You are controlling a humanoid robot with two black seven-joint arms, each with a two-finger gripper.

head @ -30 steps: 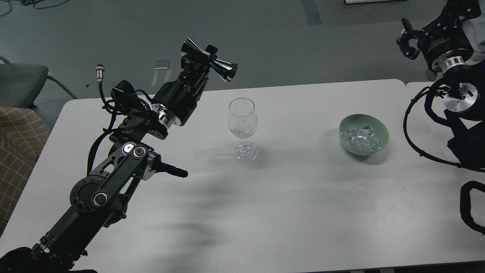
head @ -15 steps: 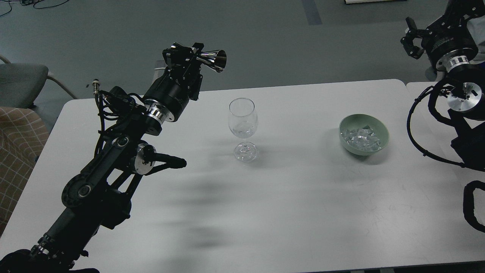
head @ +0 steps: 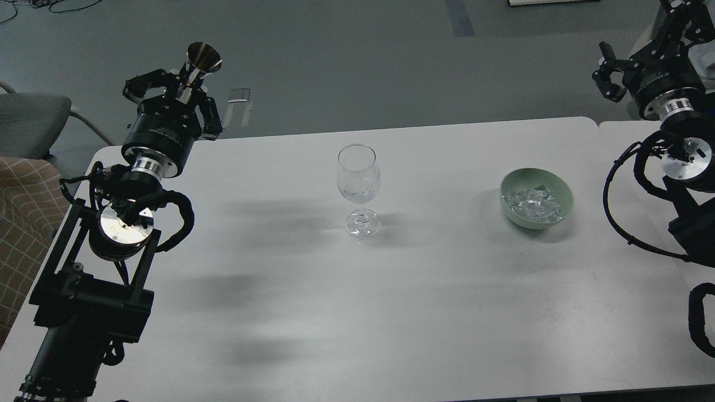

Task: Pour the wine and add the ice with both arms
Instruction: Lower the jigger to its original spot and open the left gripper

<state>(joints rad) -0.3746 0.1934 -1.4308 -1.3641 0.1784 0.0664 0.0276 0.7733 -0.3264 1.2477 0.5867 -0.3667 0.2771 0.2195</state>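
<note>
Left end effector [head: 190, 92] stays clamped on the jigger [head: 198, 64], but its attitude has changed: half a second ago the jigger lay tipped on its side with the mouth aimed toward the glass [head: 358, 187]; it now stands upright, mouth up, and the arm has swung back over the table's [head: 391, 312] left rear corner. The glass stands well to the right of this end effector, upright and untouched, with a small amount of clear wine [head: 358, 194] low in the bowl. Judgement: the pour is complete and the left arm is retracting.

Right end effector [head: 609, 75] hangs raised beyond the table's right rear corner, holding nothing; its fingers are apart. It has shifted only slightly. The ice [head: 529, 202] lies in the green bowl [head: 561, 188], below and to the left of this end effector, between it and the glass. Judgement: the ice step has not begun; the right arm must descend to the bowl next.
</note>
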